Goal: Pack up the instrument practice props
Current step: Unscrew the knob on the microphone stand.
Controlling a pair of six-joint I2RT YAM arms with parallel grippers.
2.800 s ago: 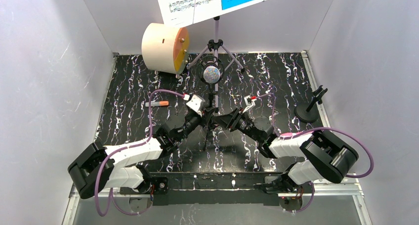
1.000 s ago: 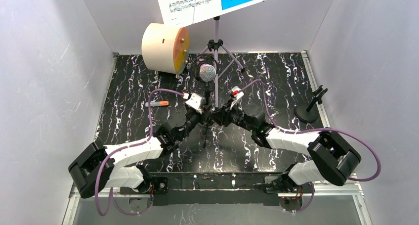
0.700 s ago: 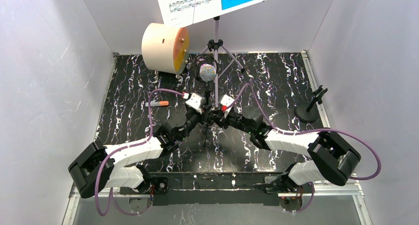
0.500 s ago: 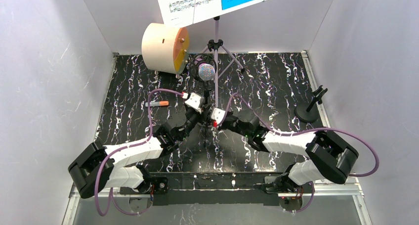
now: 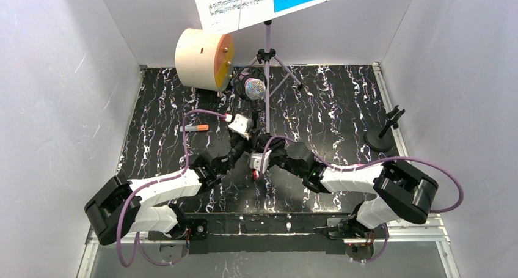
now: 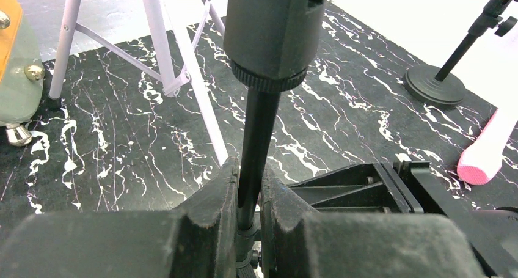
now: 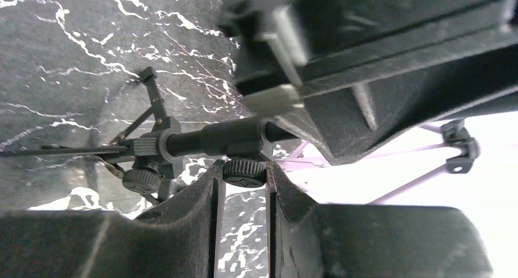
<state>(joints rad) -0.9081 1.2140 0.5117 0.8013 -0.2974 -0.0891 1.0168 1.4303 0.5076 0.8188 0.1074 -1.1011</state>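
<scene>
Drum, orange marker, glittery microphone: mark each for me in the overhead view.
drum (image 5: 196,55), overhead view, cream side wall.
orange marker (image 5: 196,128), overhead view, middle of its barrel.
glittery microphone (image 5: 255,88), overhead view, silver mesh head.

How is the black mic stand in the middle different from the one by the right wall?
The thin black tripod-legged microphone stand in the middle carries a glittery silver-headed microphone; the black round-based microphone stand by the right wall holds none. The middle one has folding legs; the other sits on a disc. The left hand and right hand are shut on the middle one; nothing touches the other. Both are black and slim.
</scene>
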